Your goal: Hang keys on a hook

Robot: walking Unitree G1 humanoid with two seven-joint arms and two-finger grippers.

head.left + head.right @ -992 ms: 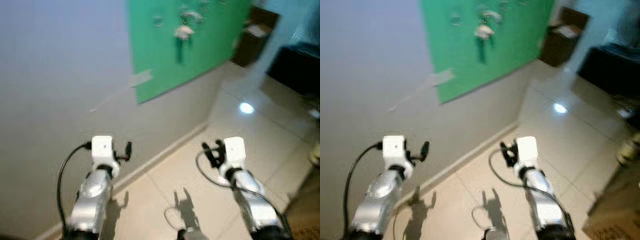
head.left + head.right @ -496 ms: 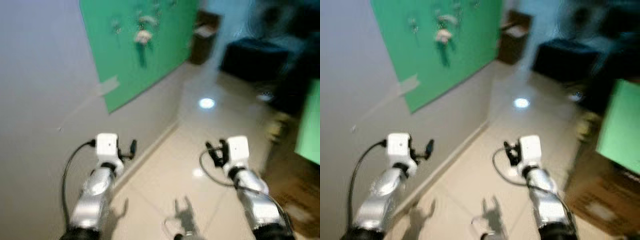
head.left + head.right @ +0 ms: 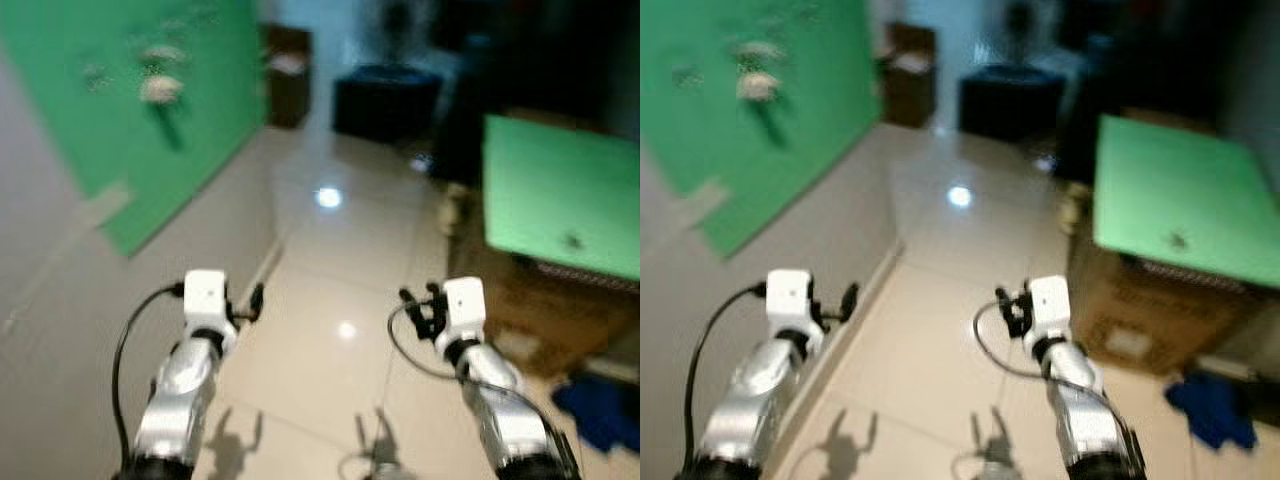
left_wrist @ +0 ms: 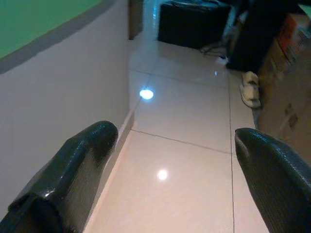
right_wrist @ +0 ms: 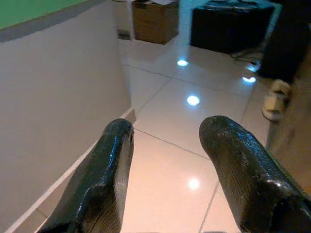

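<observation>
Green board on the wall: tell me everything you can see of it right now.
The green board is a flat, plain green panel fixed to the pale wall on the robot's left, ahead of the left gripper. Its lower edge slants in the head views. Small pale things, too blurred to identify, hang near its top, one with a dark piece dangling below. A pale strip sits at its lower corner.

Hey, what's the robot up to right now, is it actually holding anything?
Nothing is in hand. Both arms are held out in front over the tiled floor, the left gripper and right gripper open and empty. On the wall to the robot's left is a green board with something pale hanging on it, too blurred to tell what it is. To the right, a green panel lies on a cardboard box. The head views are blurred.
</observation>
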